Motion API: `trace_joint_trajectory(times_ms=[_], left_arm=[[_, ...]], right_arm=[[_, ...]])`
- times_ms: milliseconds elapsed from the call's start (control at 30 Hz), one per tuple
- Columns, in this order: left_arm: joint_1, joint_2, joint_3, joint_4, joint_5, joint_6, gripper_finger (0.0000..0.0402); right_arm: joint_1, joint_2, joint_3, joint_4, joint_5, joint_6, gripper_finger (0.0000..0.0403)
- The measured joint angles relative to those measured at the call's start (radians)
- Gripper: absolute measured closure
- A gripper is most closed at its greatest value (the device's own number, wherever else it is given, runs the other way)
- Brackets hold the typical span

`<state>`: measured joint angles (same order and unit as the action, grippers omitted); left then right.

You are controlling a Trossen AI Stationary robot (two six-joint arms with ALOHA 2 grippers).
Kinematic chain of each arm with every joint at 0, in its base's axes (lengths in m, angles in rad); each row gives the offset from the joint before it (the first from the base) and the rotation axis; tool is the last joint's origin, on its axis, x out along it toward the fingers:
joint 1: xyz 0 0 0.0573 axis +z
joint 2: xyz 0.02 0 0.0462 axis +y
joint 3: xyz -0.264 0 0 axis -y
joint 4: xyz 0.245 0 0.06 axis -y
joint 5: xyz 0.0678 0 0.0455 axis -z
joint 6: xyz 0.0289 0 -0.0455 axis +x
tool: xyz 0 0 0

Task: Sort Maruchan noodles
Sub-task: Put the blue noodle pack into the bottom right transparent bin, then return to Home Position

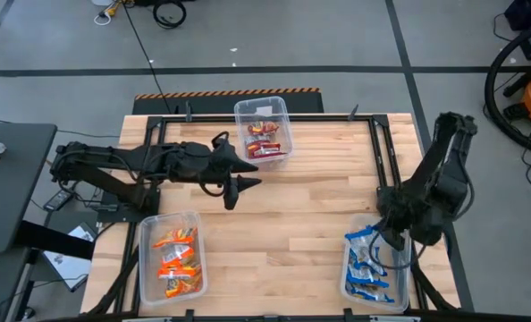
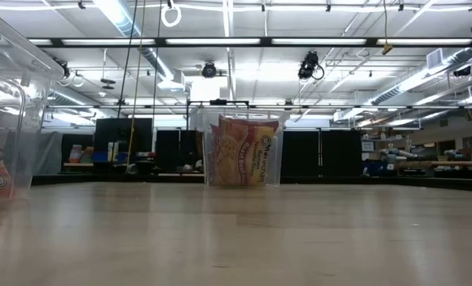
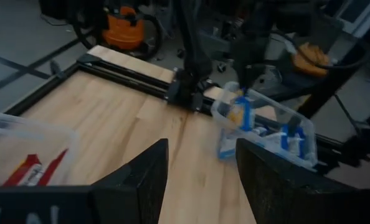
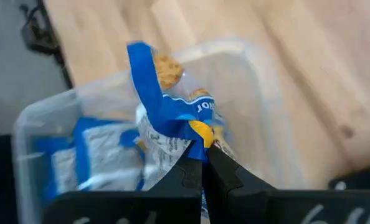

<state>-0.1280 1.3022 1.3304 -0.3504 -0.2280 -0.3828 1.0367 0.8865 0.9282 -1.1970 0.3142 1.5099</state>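
My right gripper (image 4: 203, 167) is shut on a blue and yellow noodle packet (image 4: 163, 102) over the clear bin (image 1: 374, 268) at the table's near right, where other blue packets (image 4: 91, 155) lie. My left gripper (image 1: 244, 180) hovers open over the middle of the table with nothing between its fingers (image 3: 141, 180). Red packets (image 1: 265, 140) lie in a clear bin (image 1: 264, 109) at the far edge. Orange packets (image 1: 174, 259) fill a bin (image 1: 170, 222) at the near left. My right gripper pinches the blue packet's end (image 4: 196, 138) between its two fingers, at a crumpled edge. The fingers come slanting down from above. The packet hangs below them into the bin (image 3: 242, 112); whether its lower end rests on the packets there, I cannot tell.
Bare wooden tabletop (image 1: 301, 206) lies between the three bins. A black frame (image 1: 383, 161) runs along the table's edges. In the low view the red-packet bin (image 2: 240, 151) stands at the far middle and the orange-packet bin (image 2: 1, 119) close at the left.
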Motion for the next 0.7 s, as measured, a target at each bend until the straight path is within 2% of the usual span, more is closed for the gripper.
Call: trace_joint_trajectory(times_ms=[67, 167, 267, 367, 467, 567, 700], left_arm=[[0.000, 0.000, 0.000, 0.001, 0.017, 0.000, 0.0209], [-0.001, 0.000, 0.000, 0.001, 0.022, 0.001, 0.0209], [0.002, 0.000, 0.000, 0.001, 0.021, -0.002, 0.0209], [0.003, 0.000, 0.000, 0.001, 0.019, -0.005, 0.0209], [0.003, 0.000, 0.000, 0.007, 0.019, -0.007, 0.0209], [0.003, 0.000, 0.000, 0.012, 0.020, -0.007, 0.0209], [0.003, 0.000, 0.000, 0.035, 0.019, 0.007, 0.0209]], right_arm=[[0.045, 0.000, -0.031, -0.011, 0.062, 0.035, 0.0399], [0.087, 0.003, -0.119, -0.014, 0.054, 0.115, 0.0392], [0.097, 0.003, -0.219, 0.067, -0.046, 0.203, 0.0369], [0.097, -0.004, -0.281, 0.180, -0.167, 0.210, 0.0329], [0.097, -0.001, -0.272, 0.193, -0.213, 0.163, 0.0286], [0.096, -0.005, -0.207, 0.185, -0.246, 0.101, 0.0252], [0.081, -0.002, -0.088, 0.104, -0.256, 0.054, 0.0230]])
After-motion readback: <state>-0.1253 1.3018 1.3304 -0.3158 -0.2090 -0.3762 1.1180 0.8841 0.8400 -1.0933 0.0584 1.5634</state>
